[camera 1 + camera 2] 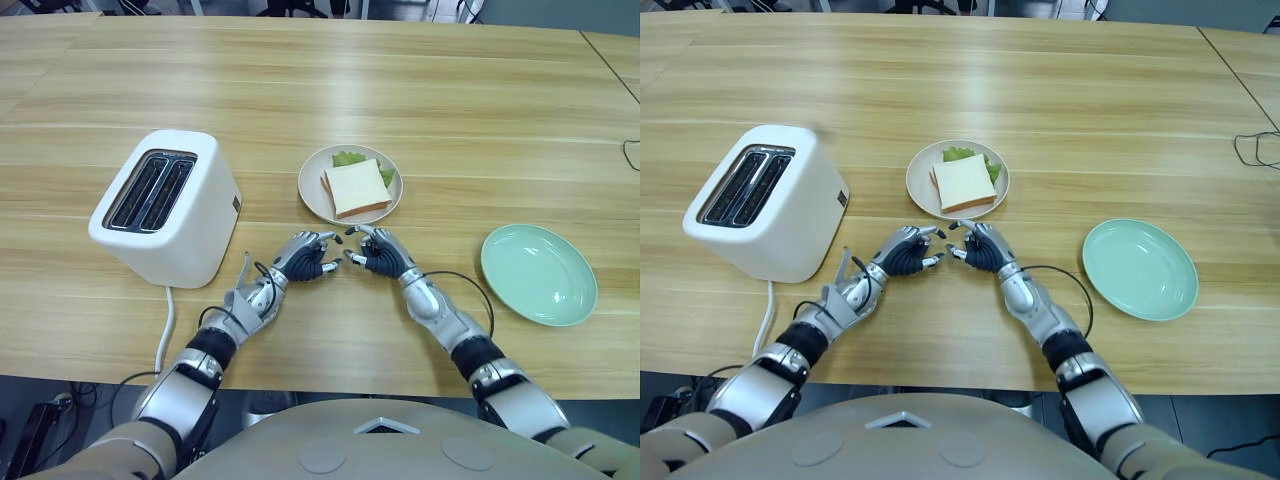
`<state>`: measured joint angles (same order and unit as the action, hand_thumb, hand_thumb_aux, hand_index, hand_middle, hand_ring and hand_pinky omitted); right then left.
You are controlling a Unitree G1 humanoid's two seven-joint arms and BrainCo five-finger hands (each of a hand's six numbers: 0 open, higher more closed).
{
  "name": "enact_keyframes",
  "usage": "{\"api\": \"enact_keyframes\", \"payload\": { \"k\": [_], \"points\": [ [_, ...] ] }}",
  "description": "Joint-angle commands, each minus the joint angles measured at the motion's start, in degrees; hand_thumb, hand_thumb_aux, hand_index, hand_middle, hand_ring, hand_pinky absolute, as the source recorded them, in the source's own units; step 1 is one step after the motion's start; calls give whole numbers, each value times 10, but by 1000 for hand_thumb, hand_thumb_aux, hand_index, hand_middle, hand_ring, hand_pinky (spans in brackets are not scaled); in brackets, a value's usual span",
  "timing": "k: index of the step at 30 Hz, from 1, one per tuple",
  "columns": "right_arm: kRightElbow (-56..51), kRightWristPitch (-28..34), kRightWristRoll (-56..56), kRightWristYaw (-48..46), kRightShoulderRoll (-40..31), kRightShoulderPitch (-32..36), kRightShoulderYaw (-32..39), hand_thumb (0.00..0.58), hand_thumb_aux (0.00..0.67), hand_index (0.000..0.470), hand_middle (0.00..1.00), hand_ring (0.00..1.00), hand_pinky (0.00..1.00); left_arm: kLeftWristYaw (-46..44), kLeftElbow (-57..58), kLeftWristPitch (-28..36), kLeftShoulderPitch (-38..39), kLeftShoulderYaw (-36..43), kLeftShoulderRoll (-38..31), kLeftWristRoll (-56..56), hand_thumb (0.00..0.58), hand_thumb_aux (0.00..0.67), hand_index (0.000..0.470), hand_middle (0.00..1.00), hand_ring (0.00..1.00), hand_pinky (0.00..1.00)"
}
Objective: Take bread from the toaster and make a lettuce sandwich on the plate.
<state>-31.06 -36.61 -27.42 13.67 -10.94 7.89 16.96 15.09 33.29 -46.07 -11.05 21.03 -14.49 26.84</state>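
Curled and empty, left robot hand [305,257] and right robot hand [382,253] hover side by side over the bench [450,100] — the sandwich [356,187] on its plate [312,192] lies just beyond, nearer the right one.

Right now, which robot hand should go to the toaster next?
Probably the left robot hand. The toaster stands on its side of the table, while the right robot hand would have to cross past the left one. Both are curled and hold nothing.
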Motion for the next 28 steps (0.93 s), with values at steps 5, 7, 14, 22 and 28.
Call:
{"api": "enact_keyframes", "payload": {
  "k": [5,7,14,22,28],
  "points": [
    [112,28,86,-2,33,26,-71,0,0,0,0,0,0,-38,-141,45,9,-95,54,-173,0,0,0,0,0,0],
    [84,30,98,5,44,52,-85,0,0,0,0,0,0,-41,-113,58,-3,-116,71,-190,0,0,0,0,0,0],
    [-40,-13,100,19,51,78,-94,0,0,0,0,0,0,-18,-2,46,-13,-158,84,-174,0,0,0,0,0,0],
    [-21,-42,107,9,36,52,-104,0,0,0,0,0,0,-35,-19,43,2,-160,99,-173,0,0,0,0,0,0],
    [2,-36,119,-8,35,31,-107,0,0,0,0,0,0,-32,-48,40,25,-155,106,-147,0,0,0,0,0,0]
  ]
}}
